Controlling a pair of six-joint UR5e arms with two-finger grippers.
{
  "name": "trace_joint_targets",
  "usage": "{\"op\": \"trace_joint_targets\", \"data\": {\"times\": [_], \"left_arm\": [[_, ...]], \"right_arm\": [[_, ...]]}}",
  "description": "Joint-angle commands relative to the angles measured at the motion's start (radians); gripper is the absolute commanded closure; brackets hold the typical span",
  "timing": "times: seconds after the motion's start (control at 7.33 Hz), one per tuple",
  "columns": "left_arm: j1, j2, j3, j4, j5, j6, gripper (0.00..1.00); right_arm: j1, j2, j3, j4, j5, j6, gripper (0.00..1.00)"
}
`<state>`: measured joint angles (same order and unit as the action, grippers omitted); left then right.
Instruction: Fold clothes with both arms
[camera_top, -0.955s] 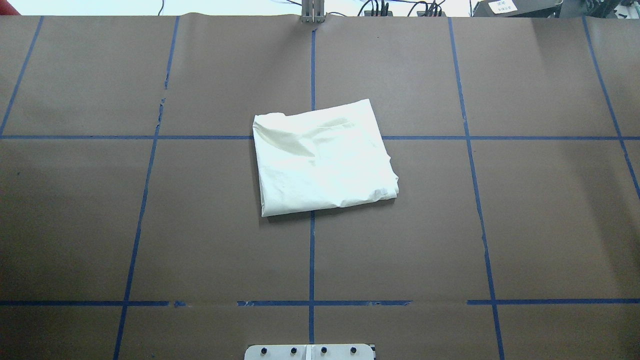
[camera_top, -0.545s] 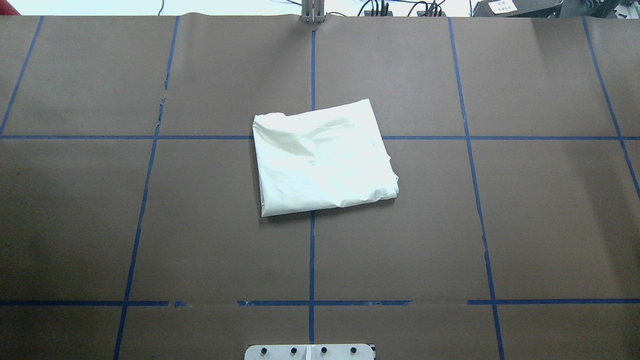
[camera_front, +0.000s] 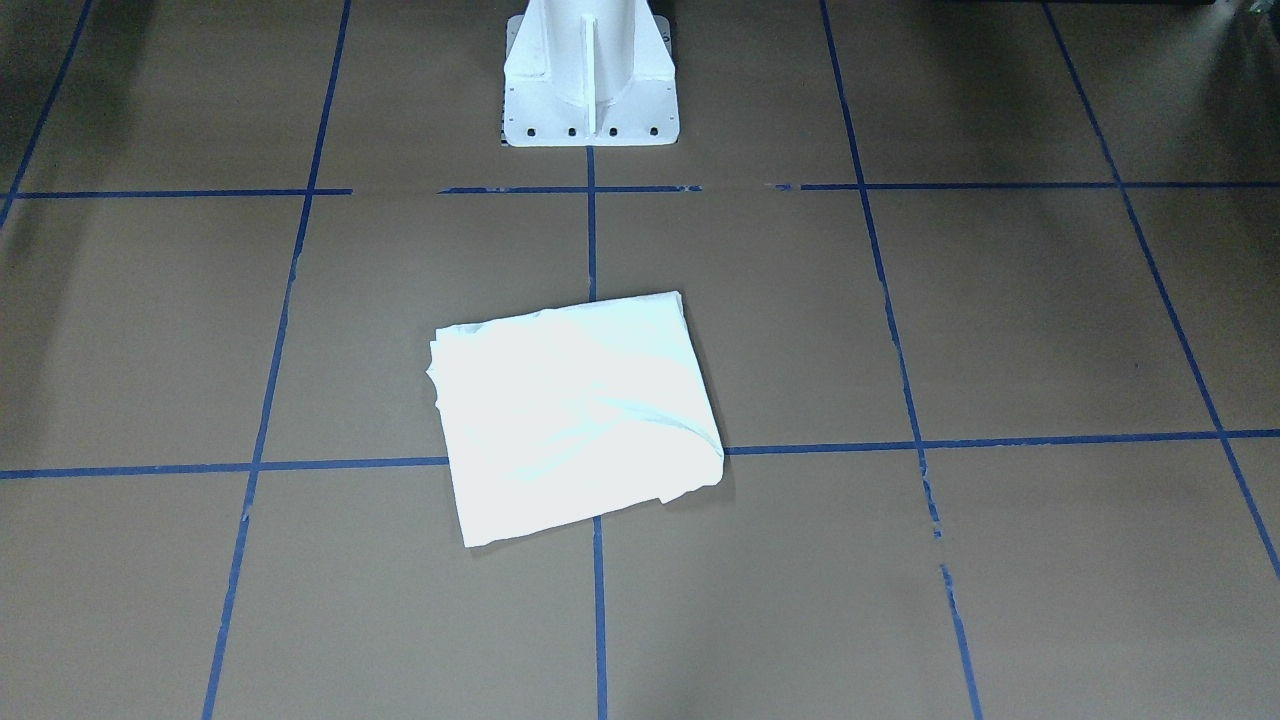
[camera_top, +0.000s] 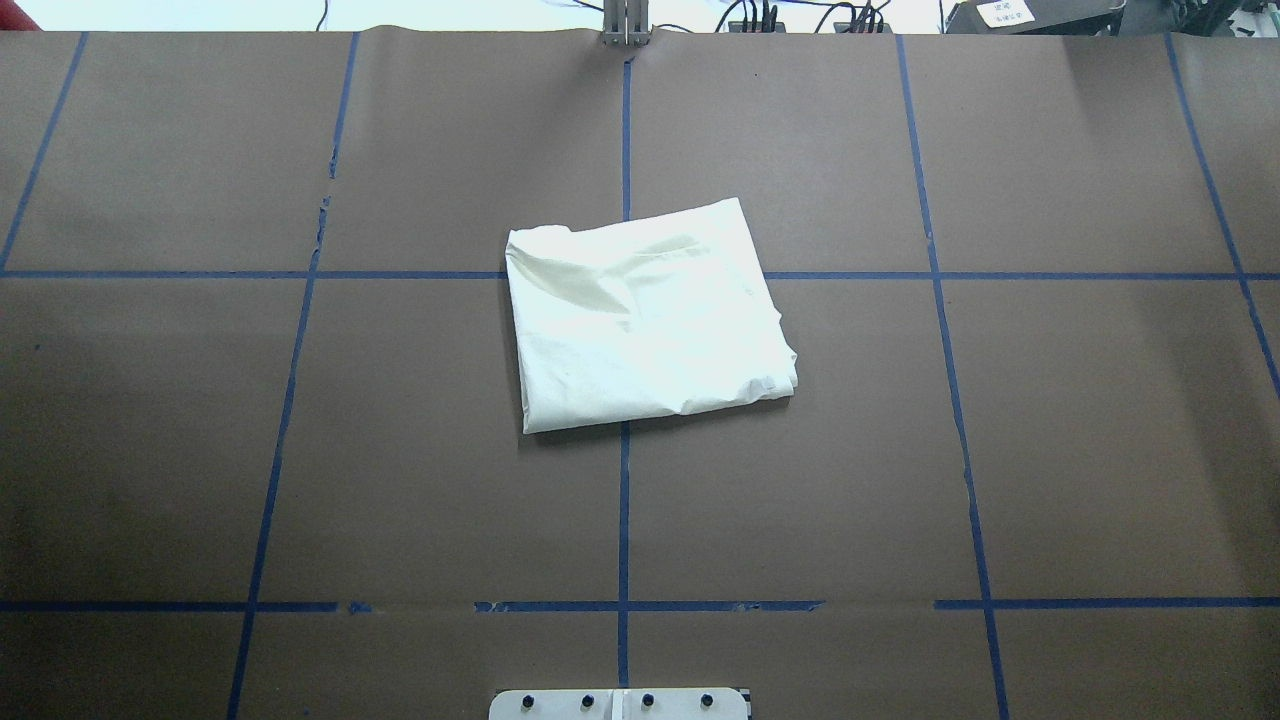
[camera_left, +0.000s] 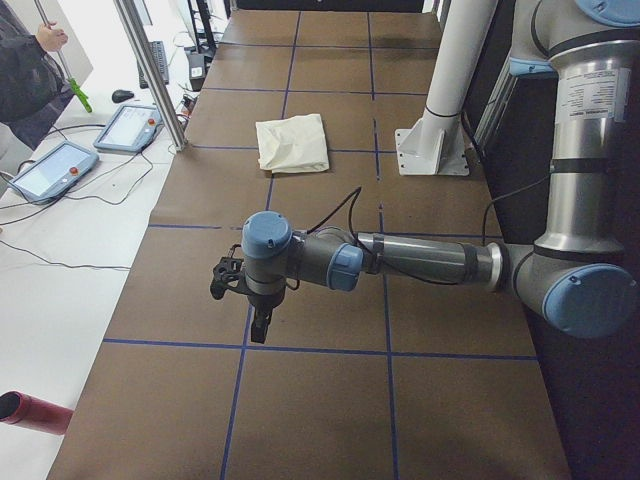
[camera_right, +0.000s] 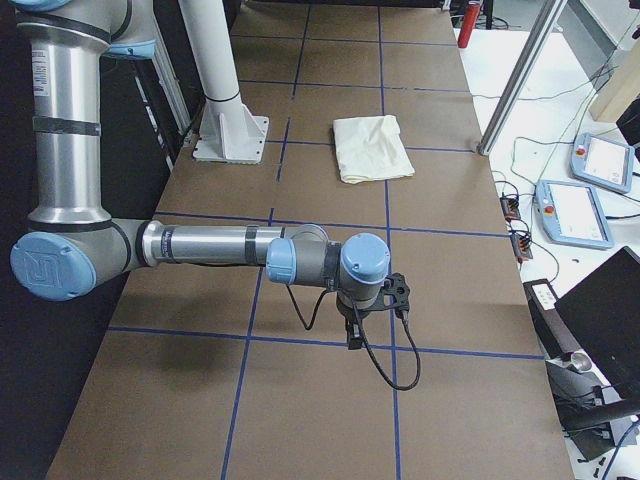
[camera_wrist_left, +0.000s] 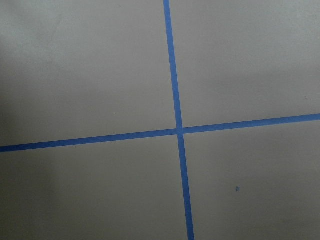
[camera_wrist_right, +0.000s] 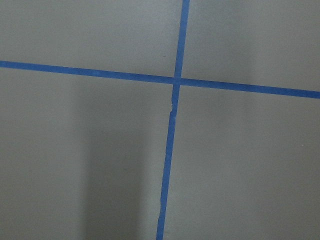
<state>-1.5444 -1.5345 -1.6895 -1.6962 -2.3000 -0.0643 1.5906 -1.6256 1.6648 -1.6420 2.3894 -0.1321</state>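
The clothes are one cream-white shirt (camera_top: 645, 315), folded into a rough rectangle with its plain side up, lying flat at the table's middle (camera_front: 575, 415). No print shows on it. It also appears in the side views (camera_left: 292, 143) (camera_right: 371, 147). Neither gripper touches it. The left arm (camera_left: 420, 262) reaches low over the table far from the shirt, and its gripper (camera_left: 260, 325) points down. The right arm (camera_right: 210, 245) does the same at the opposite end, its gripper (camera_right: 352, 335) pointing down. I cannot tell whether either gripper is open or shut. Both wrist views show only brown paper and blue tape.
Brown paper with a blue tape grid (camera_top: 624, 500) covers the table. The white pedestal base (camera_front: 590, 70) stands at the robot's edge. Teach pendants (camera_left: 50, 168) (camera_right: 575, 212), cables and a metal post (camera_left: 150, 70) lie beyond the far edge. A person's arm (camera_left: 25, 70) shows there.
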Motion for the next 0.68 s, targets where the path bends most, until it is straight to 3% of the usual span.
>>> {"op": "trace_joint_targets", "data": {"times": [0.0, 0.55], "left_arm": [[0.000, 0.022, -0.018, 0.004, -0.003, 0.001, 0.00], [-0.002, 0.027, -0.025, 0.004, -0.003, 0.001, 0.00]], "right_arm": [[0.000, -0.002, 0.000, 0.002, -0.001, 0.000, 0.00], [0.000, -0.003, 0.001, 0.004, -0.003, 0.000, 0.00]]}}
